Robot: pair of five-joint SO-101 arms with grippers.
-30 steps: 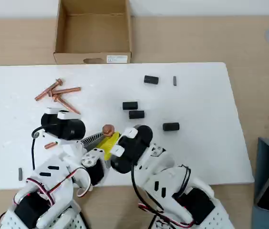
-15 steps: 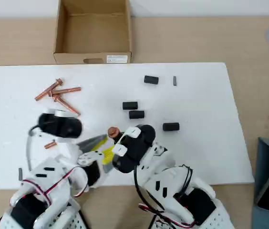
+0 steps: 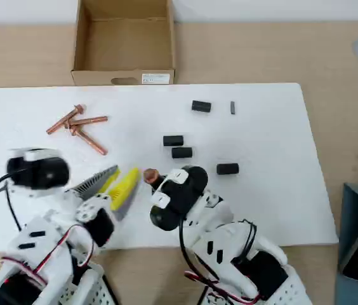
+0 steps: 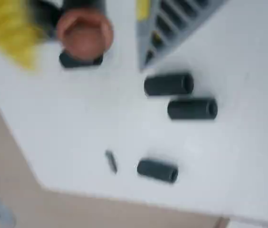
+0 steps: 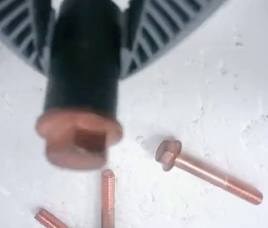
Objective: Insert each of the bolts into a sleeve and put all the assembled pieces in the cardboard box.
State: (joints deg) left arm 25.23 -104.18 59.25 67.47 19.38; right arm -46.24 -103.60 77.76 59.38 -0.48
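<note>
Over the mat (image 3: 261, 190), right end effector (image 5: 85, 42) grips sleeve (image 5: 82, 76).

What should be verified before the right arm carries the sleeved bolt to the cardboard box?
1. Seating of the bolt in the sleeve: ok, its head sits against the sleeve's end.
2. Grip of the right end effector: ok, one finger on each side of the sleeve.
3. Clearance of the left end effector: ok, open and seemingly just apart from the bolt's head.
4. Room in the cardboard box: ok, open and empty.
5. All pieces assembled: not ok, loose bolts and four loose sleeves lie on the white mat.
</note>
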